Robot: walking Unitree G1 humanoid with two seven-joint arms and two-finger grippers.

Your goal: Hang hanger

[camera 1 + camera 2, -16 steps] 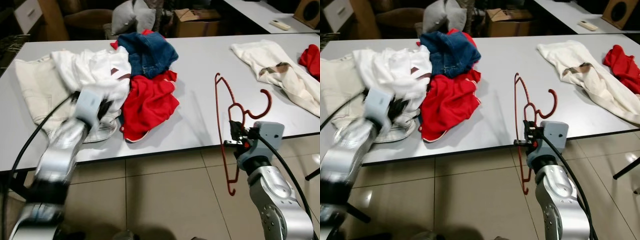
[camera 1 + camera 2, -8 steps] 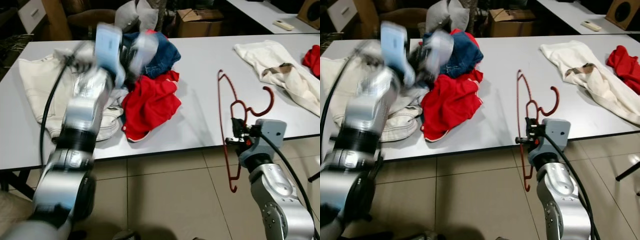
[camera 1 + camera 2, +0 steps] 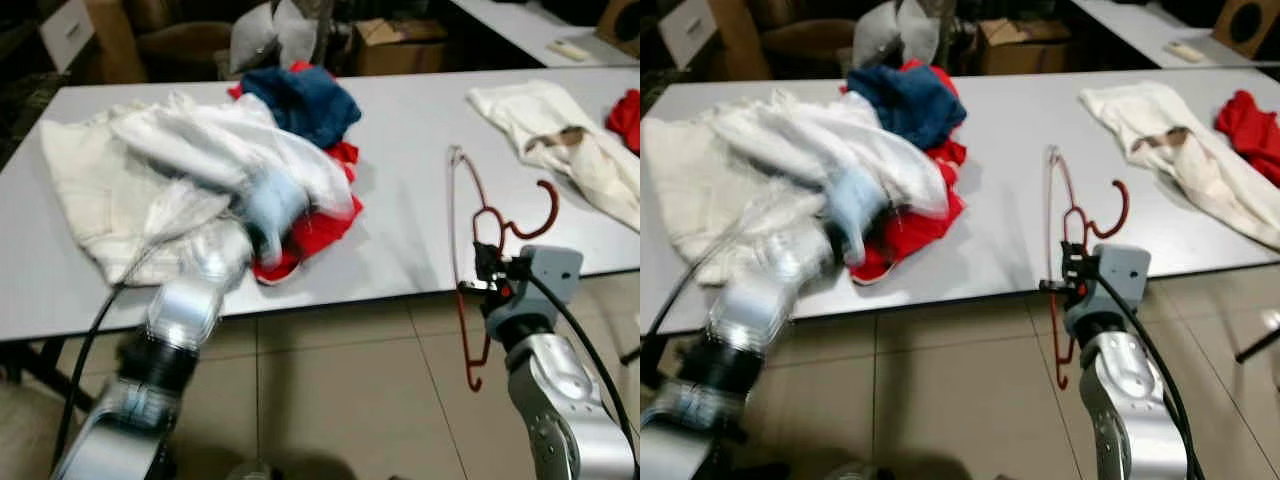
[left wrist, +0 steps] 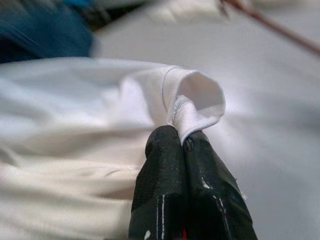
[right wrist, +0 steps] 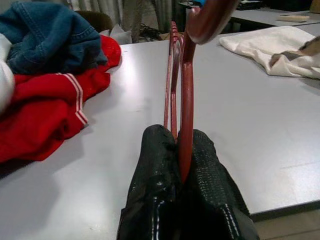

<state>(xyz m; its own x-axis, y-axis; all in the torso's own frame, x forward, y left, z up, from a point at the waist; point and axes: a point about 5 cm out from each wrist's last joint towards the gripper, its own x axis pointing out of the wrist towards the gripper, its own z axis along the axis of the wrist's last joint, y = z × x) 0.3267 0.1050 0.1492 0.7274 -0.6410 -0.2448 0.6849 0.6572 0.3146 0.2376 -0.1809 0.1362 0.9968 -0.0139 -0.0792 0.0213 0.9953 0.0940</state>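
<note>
My right gripper (image 3: 489, 277) is shut on the lower neck of a red wire hanger (image 3: 471, 215), held upright at the table's front edge. Its hook (image 3: 545, 210) curls to the right, and part of its frame hangs below the table edge. The right wrist view shows the hanger (image 5: 186, 95) pinched between the black fingers (image 5: 155, 175). My left gripper (image 4: 183, 143) is shut on a fold of a white shirt (image 4: 195, 97). The shirt (image 3: 230, 155) is stretched out above the clothes pile, blurred by motion, with the left arm (image 3: 190, 300) under it.
On the grey table (image 3: 400, 130) lie blue jeans (image 3: 300, 100), a red garment (image 3: 320, 225), a cream garment (image 3: 75, 190) at left, another cream garment (image 3: 545, 125) and a red cloth (image 3: 628, 112) at right. A cardboard box (image 3: 390, 45) stands behind. Tiled floor (image 3: 340, 400) lies in front.
My left arm has swung across the pile, dragging the white shirt out over the red garment. The right gripper with the hanger has barely moved.
</note>
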